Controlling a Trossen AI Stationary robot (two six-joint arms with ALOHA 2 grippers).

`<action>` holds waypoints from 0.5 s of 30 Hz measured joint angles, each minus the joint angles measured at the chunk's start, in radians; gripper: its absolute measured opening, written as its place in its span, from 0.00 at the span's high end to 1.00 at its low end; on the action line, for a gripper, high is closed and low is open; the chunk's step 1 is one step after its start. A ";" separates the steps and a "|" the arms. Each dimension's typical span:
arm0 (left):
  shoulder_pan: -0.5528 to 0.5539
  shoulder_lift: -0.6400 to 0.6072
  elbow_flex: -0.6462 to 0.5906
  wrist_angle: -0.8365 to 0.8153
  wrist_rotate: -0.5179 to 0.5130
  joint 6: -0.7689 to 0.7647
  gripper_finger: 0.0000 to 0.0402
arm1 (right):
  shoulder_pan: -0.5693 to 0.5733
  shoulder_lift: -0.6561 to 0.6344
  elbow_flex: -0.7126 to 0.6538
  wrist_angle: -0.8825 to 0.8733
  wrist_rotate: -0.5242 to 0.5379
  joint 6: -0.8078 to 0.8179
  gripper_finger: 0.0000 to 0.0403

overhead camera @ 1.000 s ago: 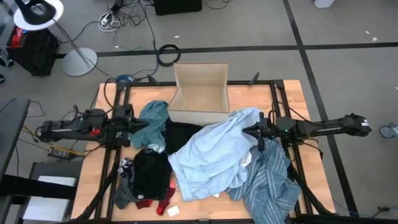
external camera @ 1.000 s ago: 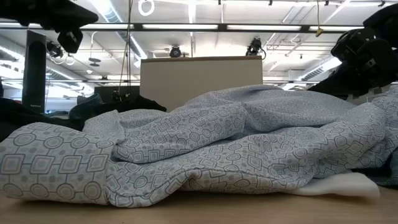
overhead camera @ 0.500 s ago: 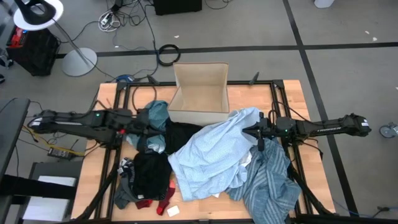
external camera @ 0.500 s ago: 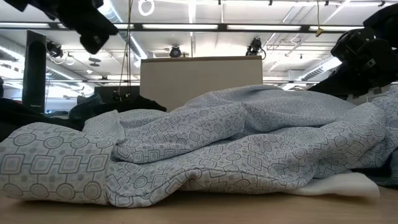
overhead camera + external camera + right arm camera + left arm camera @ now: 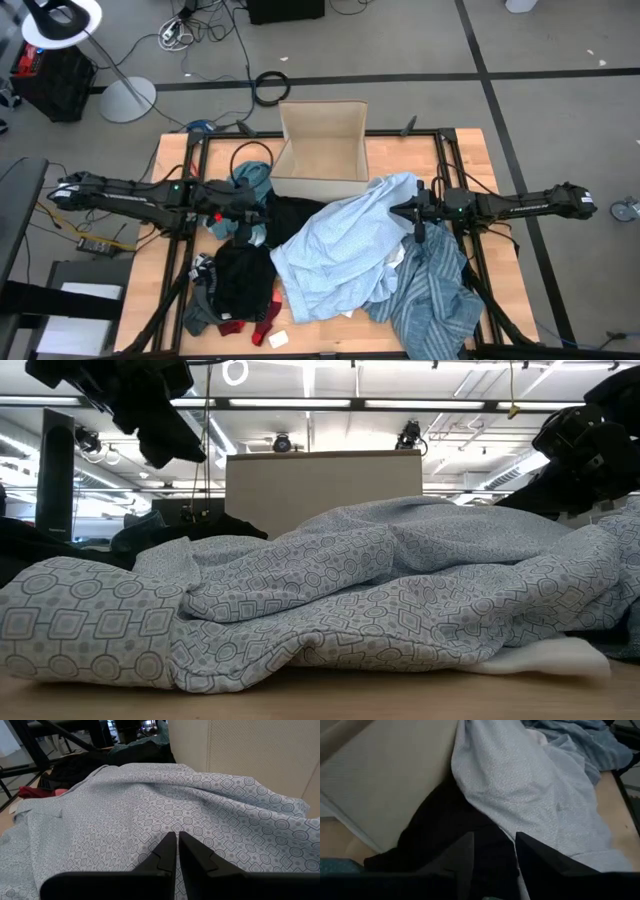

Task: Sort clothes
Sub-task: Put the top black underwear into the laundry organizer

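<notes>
Reaching rightward since a second ago, the left gripper [image 5: 255, 212] now hovers spread apart over the black garment [image 5: 455, 827] beside the box [image 5: 322, 150]. Right gripper [image 5: 414, 222], pinched closed, waits above the light-blue shirt [image 5: 340, 245]. Sorting looks barely begun; clothes lie heaped.

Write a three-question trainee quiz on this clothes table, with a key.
1. True or false: the left gripper is open above the black garment.
2. Which lies beside the cardboard box? A teal garment; B striped shirt; C red items.
3. Fill in: the right gripper is ____ above the light-blue shirt.
Key: 1 true; 2 A; 3 shut.
</notes>
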 joint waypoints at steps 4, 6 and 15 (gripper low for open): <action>0.015 0.037 0.000 0.008 -0.015 0.052 0.62 | 0.000 0.000 0.000 0.000 0.000 0.000 0.94; 0.028 0.069 0.000 0.008 -0.011 0.063 0.62 | 0.000 0.000 0.000 0.000 0.000 0.000 0.94; 0.095 0.282 0.000 0.010 0.058 0.076 0.62 | 0.000 0.000 0.000 0.000 0.000 0.000 0.94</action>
